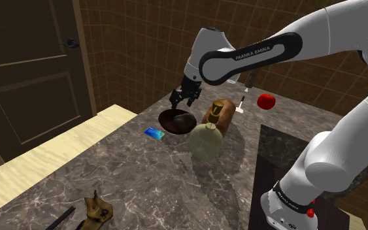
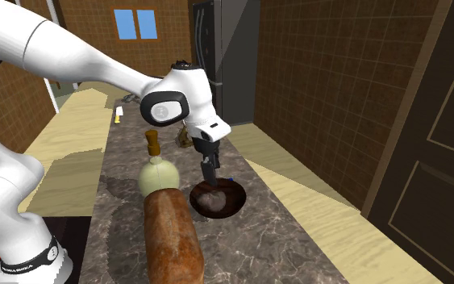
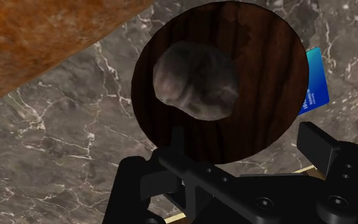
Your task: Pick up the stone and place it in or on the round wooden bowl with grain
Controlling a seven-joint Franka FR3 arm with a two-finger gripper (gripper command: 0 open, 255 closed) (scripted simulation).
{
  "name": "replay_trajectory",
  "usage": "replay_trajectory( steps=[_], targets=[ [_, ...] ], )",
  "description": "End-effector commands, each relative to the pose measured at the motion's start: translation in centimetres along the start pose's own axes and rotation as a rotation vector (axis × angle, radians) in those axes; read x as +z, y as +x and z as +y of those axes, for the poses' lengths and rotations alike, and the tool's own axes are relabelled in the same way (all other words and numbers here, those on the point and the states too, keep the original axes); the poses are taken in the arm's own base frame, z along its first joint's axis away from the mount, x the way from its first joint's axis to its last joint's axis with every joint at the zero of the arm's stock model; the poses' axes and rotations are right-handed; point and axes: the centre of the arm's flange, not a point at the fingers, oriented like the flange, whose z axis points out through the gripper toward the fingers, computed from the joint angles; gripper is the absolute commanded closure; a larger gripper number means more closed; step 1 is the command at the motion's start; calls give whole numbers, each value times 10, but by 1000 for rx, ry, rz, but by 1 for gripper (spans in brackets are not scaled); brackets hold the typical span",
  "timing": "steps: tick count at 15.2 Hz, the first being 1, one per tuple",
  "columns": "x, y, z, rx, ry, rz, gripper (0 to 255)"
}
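The grey-brown stone (image 3: pixel 195 79) lies inside the round dark wooden bowl (image 3: pixel 269 70), a little off its middle. The bowl (image 1: pixel 165 121) stands on the marble counter beside the loaf. My black gripper (image 1: pixel 184 99) hangs just above the bowl, open, with nothing between its fingers. In the second exterior view the stone (image 2: pixel 211 198) rests in the bowl (image 2: pixel 238 194) right under the gripper (image 2: pixel 209 174). In the wrist view my gripper (image 3: pixel 247 153) stands clear of the stone, its fingers apart over the bowl's near rim.
A brown bread loaf (image 1: pixel 218 114) and a pale green corked flask (image 1: pixel 206 140) stand close beside the bowl. A blue card (image 1: pixel 153 132) lies on its other side. A red apple (image 1: pixel 265 100) and a small tool (image 1: pixel 242 104) lie farther back. A dark door (image 1: pixel 25 78) stands at the shoulder view's left.
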Motion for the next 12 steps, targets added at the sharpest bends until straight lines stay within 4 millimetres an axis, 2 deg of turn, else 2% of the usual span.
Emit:
replay_trajectory(
  steps=[1,5,12],
  targets=[
    [0,0,0,0,0,0,0],
    [-50,0,0,0,0,0,0],
    [-50,0,0,0,0,0,0]
  ],
)
